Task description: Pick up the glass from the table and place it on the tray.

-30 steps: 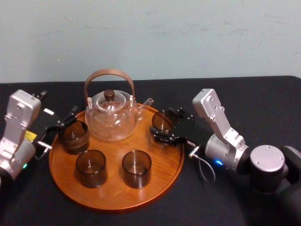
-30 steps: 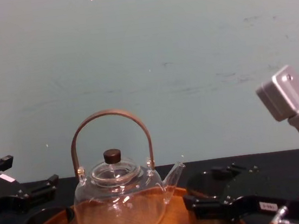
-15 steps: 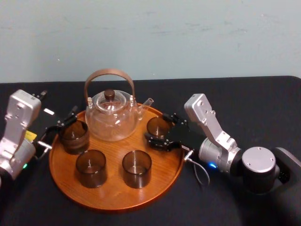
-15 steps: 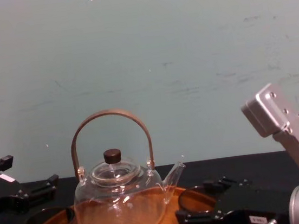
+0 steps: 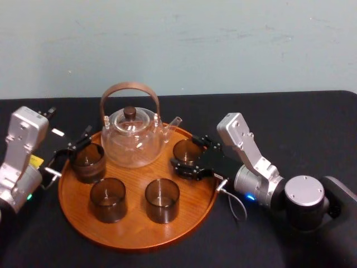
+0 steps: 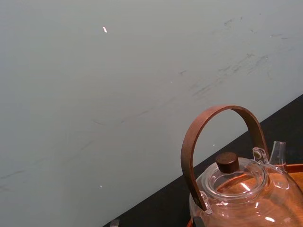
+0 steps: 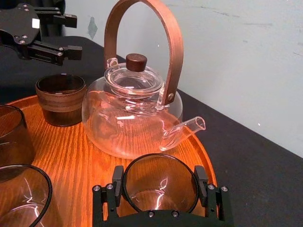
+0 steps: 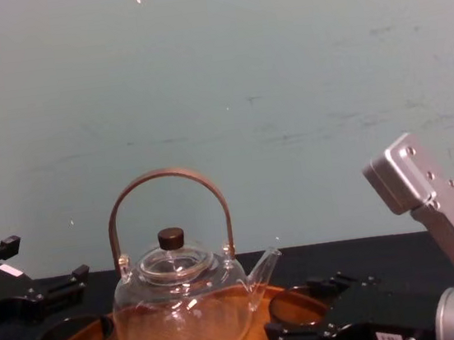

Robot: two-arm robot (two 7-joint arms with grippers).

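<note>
On the right side of the tray (image 5: 134,230), just inside its low rim, my right gripper (image 7: 159,176) is clamped on the glass (image 5: 186,149), with one black finger pressed against each side of its smoky, clear wall. Seen from my right wrist, the glass stands upright between the fingers, but I cannot tell whether its base rests on the wood or hangs just above it. My right arm reaches in from the near right across the black table (image 5: 312,120), its wrist bent low toward the tray. Just left of the held glass, at the far middle of the tray, stands the clear glass teapot (image 5: 133,138) with a brown arched handle and a dark lid knob. Its spout points right toward the held glass, close to it but apart. Three more cups stand on the tray: a banded glass (image 5: 88,162) at the far left, a near-left glass (image 5: 107,199), and a near-middle glass (image 5: 162,200) beside it, all upright and apart from one another. My left gripper (image 7: 72,34) sits at the tray's far left edge, just beside the banded glass, with its fingers spread and nothing between them. Beyond the table rises a pale wall (image 5: 223,44).
</note>
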